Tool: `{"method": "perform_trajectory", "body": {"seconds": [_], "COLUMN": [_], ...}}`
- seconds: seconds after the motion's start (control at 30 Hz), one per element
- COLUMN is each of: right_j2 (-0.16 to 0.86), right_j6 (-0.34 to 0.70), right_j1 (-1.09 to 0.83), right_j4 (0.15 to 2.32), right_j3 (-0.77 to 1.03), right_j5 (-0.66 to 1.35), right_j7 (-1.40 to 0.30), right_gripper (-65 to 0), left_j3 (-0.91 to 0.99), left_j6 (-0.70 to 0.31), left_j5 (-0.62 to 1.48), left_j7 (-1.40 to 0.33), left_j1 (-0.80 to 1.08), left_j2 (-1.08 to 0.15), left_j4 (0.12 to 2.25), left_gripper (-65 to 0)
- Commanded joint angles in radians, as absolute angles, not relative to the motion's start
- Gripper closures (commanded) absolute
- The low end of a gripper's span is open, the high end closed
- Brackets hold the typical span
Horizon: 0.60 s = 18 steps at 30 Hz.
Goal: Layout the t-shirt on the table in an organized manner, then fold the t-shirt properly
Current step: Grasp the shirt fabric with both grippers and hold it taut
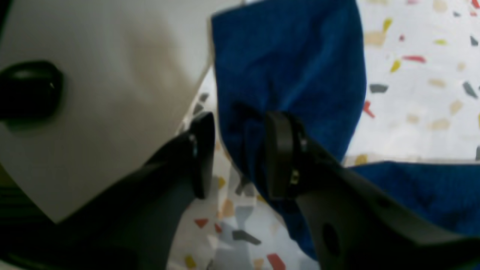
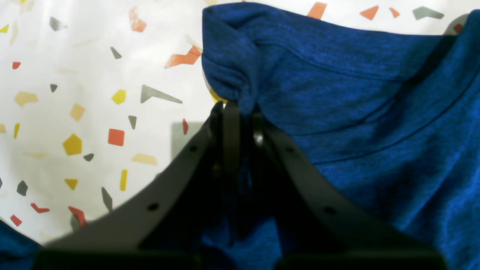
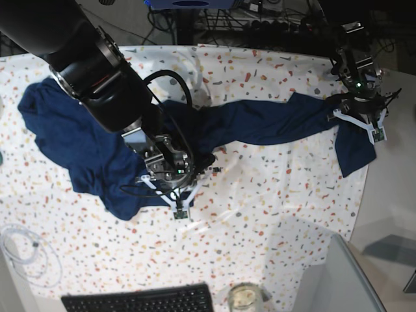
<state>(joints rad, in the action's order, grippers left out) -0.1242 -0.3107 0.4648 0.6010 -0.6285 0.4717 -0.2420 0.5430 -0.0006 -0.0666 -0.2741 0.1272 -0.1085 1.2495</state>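
T-shirt (image 3: 253,127) lies as twisted rope across table (image 3: 273,195), not yet spread. Right gripper (image 2: 242,112) clamped on bunched hem fold, likely to drag cloth flat. Left gripper (image 1: 240,153) jaws apart beside hanging fabric at table edge, gripping nothing visible.

My right gripper (image 2: 242,112) has its jaws pinched together on a bunched fold of the t-shirt (image 2: 356,123), near its stitched hem. The dark blue knit spreads to the right and runs down under my fingers (image 2: 230,131). To the left lies the bare table (image 2: 75,75), white with red, yellow and grey flecks.
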Motion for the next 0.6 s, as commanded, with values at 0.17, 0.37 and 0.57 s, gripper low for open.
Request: {"method": "perform_trajectory", "body": {"seconds": [0.17, 0.37, 0.57], "right_j2": [-0.13, -0.128, -0.128], "right_j6": [-0.309, -0.309, -0.309], "right_j1": [0.486, 0.484, 0.484], "right_j4": [0.615, 0.615, 0.615], "right_j3": [-0.63, -0.63, -0.63], "right_j5": [0.476, 0.473, 0.473], "right_j7": [-0.243, -0.243, -0.243], "right_gripper": [0.0, 0.0, 0.0], "left_j3": [0.545, 0.545, 0.538], "left_j6": [-0.065, -0.065, -0.067], "left_j5": [0.128, 0.12, 0.122], "left_j7": [-0.257, -0.251, -0.254], "left_j1": [0.137, 0.171, 0.157], "left_j2": [-0.17, -0.182, -0.18], "left_j4": [1.273, 1.346, 1.348], "left_gripper": [-27.5, -27.3, -35.1]}}
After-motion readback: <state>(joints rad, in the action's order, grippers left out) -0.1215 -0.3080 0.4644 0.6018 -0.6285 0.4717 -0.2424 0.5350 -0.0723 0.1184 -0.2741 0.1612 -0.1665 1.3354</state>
